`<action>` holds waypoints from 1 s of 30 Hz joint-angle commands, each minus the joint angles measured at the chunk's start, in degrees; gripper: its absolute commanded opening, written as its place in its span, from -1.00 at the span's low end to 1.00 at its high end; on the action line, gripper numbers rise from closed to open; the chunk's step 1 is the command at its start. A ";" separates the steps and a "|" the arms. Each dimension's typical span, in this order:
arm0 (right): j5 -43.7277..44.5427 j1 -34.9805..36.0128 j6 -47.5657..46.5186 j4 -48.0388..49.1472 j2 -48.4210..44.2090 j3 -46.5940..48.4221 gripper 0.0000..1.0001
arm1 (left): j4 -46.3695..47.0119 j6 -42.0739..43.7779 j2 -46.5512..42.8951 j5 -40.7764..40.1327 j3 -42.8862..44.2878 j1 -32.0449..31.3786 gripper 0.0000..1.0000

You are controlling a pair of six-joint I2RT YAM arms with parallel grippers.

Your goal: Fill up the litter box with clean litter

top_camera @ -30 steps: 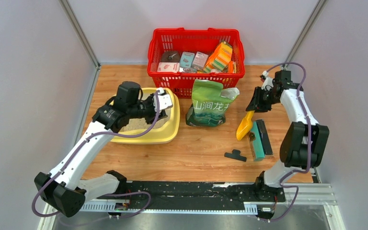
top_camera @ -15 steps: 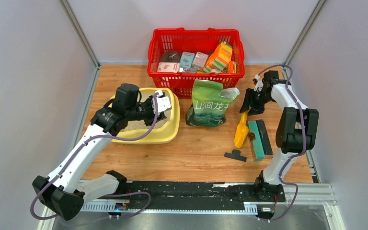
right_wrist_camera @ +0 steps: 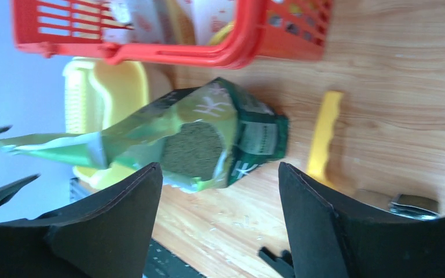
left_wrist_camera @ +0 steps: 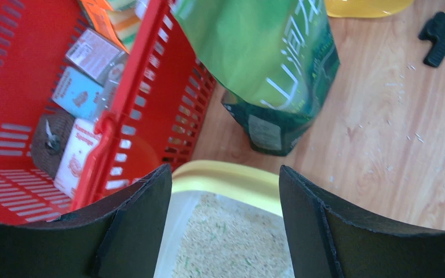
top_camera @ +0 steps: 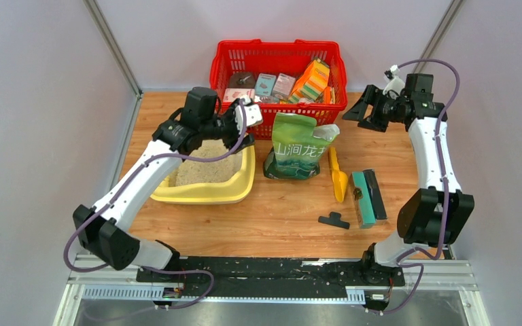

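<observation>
The pale-yellow litter box (top_camera: 238,191) sits at the left of the table with beige clean litter (top_camera: 204,171) heaped inside. In the left wrist view its rim (left_wrist_camera: 237,180) and the litter (left_wrist_camera: 232,243) lie between my fingers. My left gripper (top_camera: 243,125) is open and empty above the box's far right corner, beside the red basket. My right gripper (top_camera: 367,112) is open and empty, raised at the far right of the table. The green litter bag (top_camera: 299,146) stands open between the box and the yellow-orange scoop (top_camera: 337,178). The right wrist view also shows the bag (right_wrist_camera: 208,139) and the scoop (right_wrist_camera: 323,136).
A red mesh basket (top_camera: 277,53) of packets stands at the back. A green and black brush (top_camera: 368,197) lies right of the scoop and a black clip (top_camera: 334,220) in front of it. Loose grains dot the wood near the bag. Grey walls close in both sides.
My right gripper let go of the scoop, which now lies on the table, and rose to the far right. My left gripper moved from over the box toward its far right corner.
</observation>
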 commanded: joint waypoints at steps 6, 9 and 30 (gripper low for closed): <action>-4.85 3.87 6.68 1.38 0.44 -2.32 0.64 | 9.17 -5.55 11.57 2.20 13.39 -1.50 0.54; -1.68 4.93 7.39 0.24 1.76 -1.88 0.55 | 9.08 -5.21 13.51 3.70 15.77 -2.29 0.54; 6.24 8.62 11.09 -0.91 -1.22 -6.63 -0.49 | 8.12 -3.63 17.92 6.41 18.41 -8.10 -0.40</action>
